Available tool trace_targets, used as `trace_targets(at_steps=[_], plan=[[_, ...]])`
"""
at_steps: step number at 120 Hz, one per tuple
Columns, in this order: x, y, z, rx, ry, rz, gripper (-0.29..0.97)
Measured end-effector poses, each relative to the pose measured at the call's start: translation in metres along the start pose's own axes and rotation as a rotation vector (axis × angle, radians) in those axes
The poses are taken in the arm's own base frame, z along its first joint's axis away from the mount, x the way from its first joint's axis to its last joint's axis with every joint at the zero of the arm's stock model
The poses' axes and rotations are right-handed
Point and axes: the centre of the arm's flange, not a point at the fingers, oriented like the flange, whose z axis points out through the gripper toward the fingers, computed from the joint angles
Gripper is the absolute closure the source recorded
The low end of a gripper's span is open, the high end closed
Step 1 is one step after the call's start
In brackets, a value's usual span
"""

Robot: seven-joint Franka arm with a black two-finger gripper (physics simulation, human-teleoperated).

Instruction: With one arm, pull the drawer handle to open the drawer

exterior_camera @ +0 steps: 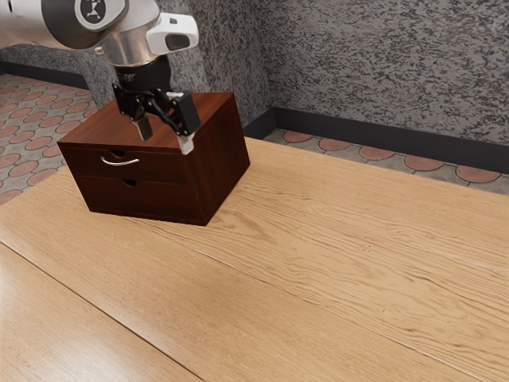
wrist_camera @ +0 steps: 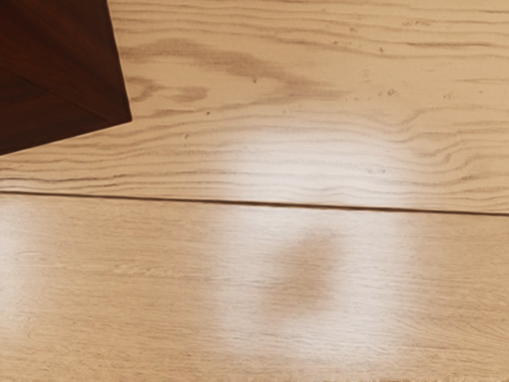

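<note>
My gripper hangs over the front part of the top of the dark wooden cabinet, pointing down, with both fingers spread wide apart and nothing held between them. Whether the fingertips touch the top panel cannot be determined. The drawer handle, a curved silver bar, sits on the upper drawer, below the gripper and toward the exterior view's left of it, clear of both fingers. The upper drawer front lies flush with the cabinet face, as does the lower drawer. The cabinet stands on the light wooden table. In the wrist view, one corner of the cabinet appears against the table
</note>
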Motion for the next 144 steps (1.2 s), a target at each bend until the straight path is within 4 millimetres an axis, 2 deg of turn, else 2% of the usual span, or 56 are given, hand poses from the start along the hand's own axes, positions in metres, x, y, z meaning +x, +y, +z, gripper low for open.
trace_targets(at_steps=[24, 25, 34, 37, 41, 47, 60, 94, 105, 121, 127, 133, 139, 144], plan=[[-0.002, -0.002, -0.004, -0.007, 0.004, 0.007, 0.00], [-0.005, -0.003, -0.008, -0.011, 0.011, 0.005, 0.00], [-0.051, -0.026, -0.088, -0.027, 0.165, -0.036, 0.00], [-0.065, -0.029, -0.108, -0.029, 0.206, -0.042, 0.00], [-0.075, -0.030, -0.124, -0.033, 0.238, -0.045, 0.00], [-0.081, -0.028, -0.132, -0.040, 0.255, -0.042, 0.00], [-0.079, -0.017, -0.133, -0.054, 0.257, -0.019, 0.00], [-0.066, 0.030, -0.124, -0.079, 0.239, 0.071, 0.00], [-0.062, 0.031, -0.119, -0.080, 0.229, 0.072, 0.00], [-0.062, 0.020, -0.110, -0.078, 0.197, 0.044, 0.00], [-0.074, 0.016, -0.108, -0.082, 0.168, 0.029, 0.00], [-0.103, 0.016, -0.108, -0.103, 0.148, 0.021, 0.00], [-0.137, 0.027, -0.093, -0.124, 0.127, 0.032, 0.00], [-0.162, 0.034, -0.070, -0.138, 0.103, 0.036, 0.00]])
